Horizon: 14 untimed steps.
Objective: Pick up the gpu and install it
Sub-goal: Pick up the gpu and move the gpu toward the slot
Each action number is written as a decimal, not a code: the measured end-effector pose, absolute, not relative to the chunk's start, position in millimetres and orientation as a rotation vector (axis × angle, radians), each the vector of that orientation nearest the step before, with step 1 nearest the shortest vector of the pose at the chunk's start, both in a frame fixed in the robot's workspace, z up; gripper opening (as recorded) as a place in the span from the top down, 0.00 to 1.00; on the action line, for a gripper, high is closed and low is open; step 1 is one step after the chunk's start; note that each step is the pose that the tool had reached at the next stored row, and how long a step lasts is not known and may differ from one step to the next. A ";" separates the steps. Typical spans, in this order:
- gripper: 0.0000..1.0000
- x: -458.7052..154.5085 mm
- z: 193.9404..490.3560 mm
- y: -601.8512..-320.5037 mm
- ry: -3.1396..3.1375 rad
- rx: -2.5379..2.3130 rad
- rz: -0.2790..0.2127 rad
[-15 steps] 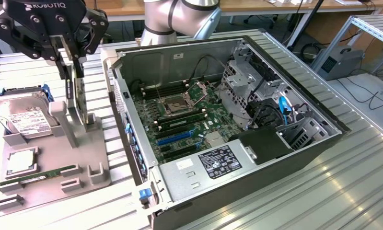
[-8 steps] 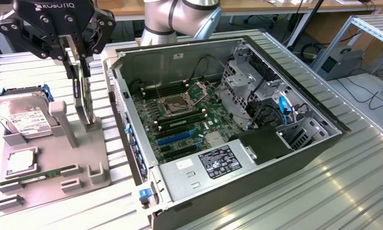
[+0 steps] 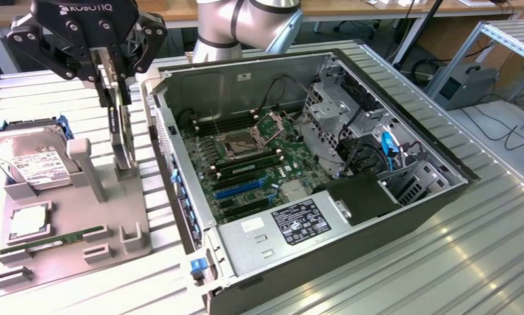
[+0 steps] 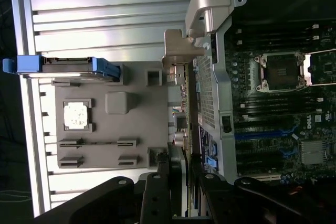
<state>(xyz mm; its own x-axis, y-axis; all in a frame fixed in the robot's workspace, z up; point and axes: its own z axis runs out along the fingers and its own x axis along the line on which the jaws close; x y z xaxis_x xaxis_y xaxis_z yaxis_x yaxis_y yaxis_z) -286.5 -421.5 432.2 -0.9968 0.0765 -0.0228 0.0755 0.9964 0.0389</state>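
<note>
My gripper (image 3: 113,71) is black, and its body carries the word ROBOTIQ in white letters. My fingers (image 4: 155,198) are built of black links, joined with small silver screws. My arm (image 3: 244,23) is a thick round tube, silver-grey, with darker grey rings

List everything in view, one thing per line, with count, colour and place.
gpu: one, green and silver, upright on edge at the holder tray
hard drive: one, silver, blue bracket, on the tray
processor chip: one, silver, tray pocket
memory stick: one, green, lying in the tray
holder tray: one, grey, exterior view's left of the case
computer case: one, black, open, centre
table: one, silver, ribbed
gripper: one, black, closed on the gpu's top
arm: one, grey, behind the case
</note>
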 end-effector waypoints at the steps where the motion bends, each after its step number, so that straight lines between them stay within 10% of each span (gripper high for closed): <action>1: 0.73 -285.5 432.1 -421.6 3.114 0.119 0.059; 14: 0.73 -272.2 432.0 -422.2 3.114 0.118 0.057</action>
<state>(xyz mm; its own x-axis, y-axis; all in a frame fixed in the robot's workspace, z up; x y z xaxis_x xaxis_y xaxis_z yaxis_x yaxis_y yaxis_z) -272.2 -422.2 432.0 -0.9968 0.0764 -0.0229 0.0755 0.9964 0.0377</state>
